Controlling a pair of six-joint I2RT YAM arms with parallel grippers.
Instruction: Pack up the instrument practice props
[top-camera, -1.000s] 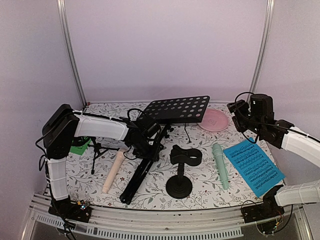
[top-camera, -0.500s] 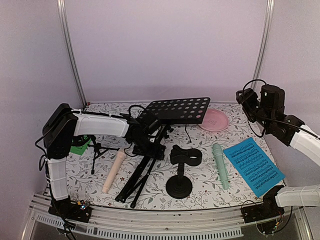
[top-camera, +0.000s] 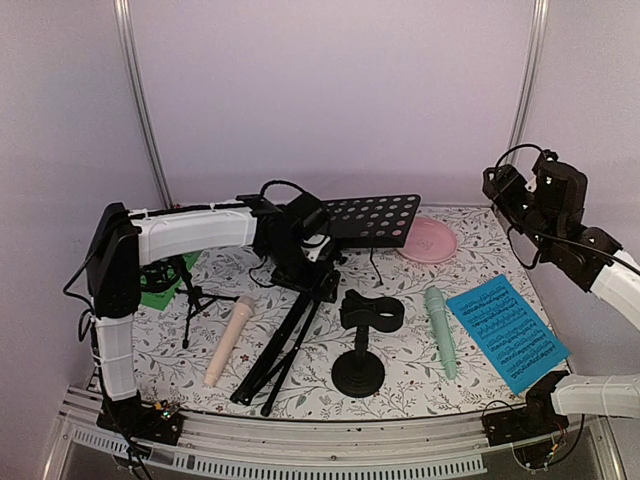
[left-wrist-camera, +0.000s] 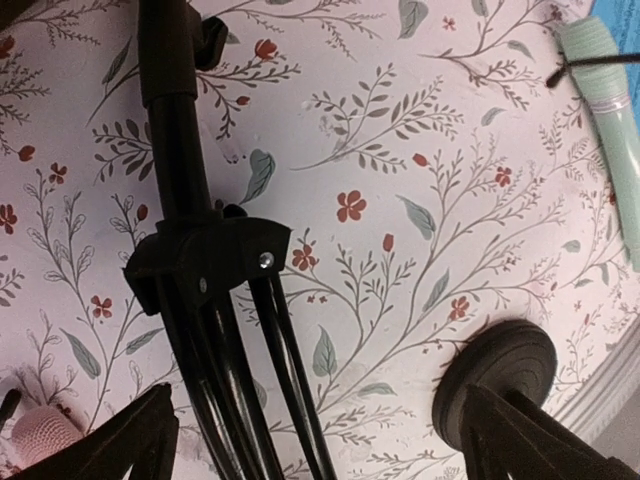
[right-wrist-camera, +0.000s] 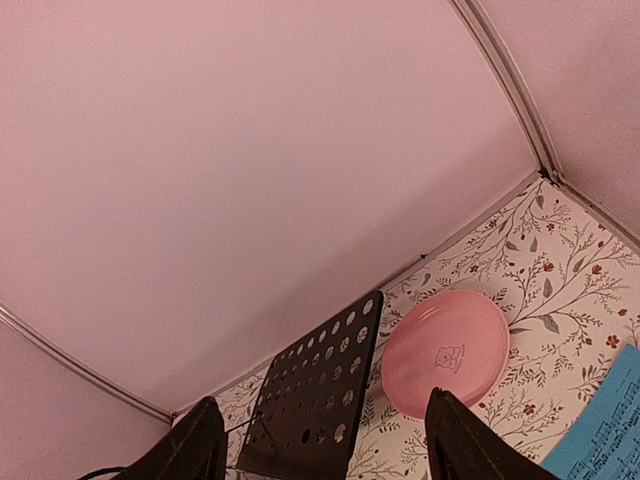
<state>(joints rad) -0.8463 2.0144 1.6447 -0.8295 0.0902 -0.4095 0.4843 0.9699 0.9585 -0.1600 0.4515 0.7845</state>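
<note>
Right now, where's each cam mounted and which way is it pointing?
Top external: above and behind the bases, looking down across the table; left arm, right arm show.
Left wrist: low, facing down at the music stand legs and mic holder base; left fingers at bottom corners.
Right wrist: raised, facing the back wall, pink plate; right fingers at bottom.
Shared: top and right wrist both see pink plate and the stand's perforated desk.

I hold the left arm (top-camera: 190, 232) stretched forward, the left gripper (top-camera: 305, 262) pointing down, jaws wide apart. The right arm (top-camera: 590, 262) is lifted high, the right gripper (right-wrist-camera: 320, 450) also parted.
</note>
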